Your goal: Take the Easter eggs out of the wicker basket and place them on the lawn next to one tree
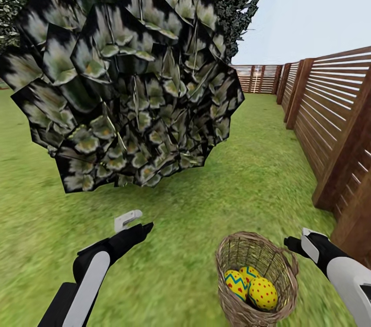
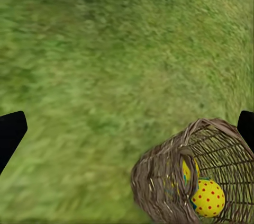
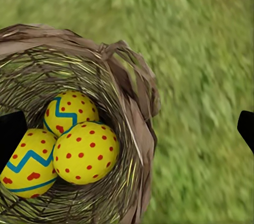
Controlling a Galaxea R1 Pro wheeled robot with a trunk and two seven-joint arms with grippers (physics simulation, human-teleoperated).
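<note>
Patchy lawn [image 1: 247, 172] bounded by slatted wooden fence [image 1: 330, 110]; dark-leaved bush [image 1: 129, 74] ahead. Wicker basket [image 1: 281, 261] holds three Easter eggs [image 3: 84, 152] between left gripper [image 1: 135, 224] and right gripper [image 1: 301, 242], both spread, empty.

Flat, even daylight in a rendered garden; soft textures, no hard shadows.

The pale grey-blue sky [image 1: 319, 2] gives bright, diffuse light with no visible sun and no glare. The lawn [image 1: 247, 172] carries almost no cast shadow, except a soft, dark one under the bush [image 1: 129, 74], whose leaves render as coarse, blocky dark-and-pale patches. Grass texture is smeared and blurry in all views, most of all in the left wrist view, where the lawn [image 2: 106, 65] looks streaked. The wooden fence [image 1: 335, 110] stays crisp, but bends and stretches toward the head view's edge, a wide-angle effect. The Easter eggs [image 3: 84, 152] are sharp and evenly lit, with mild shading inside the wicker basket [image 3: 135, 102].
</note>
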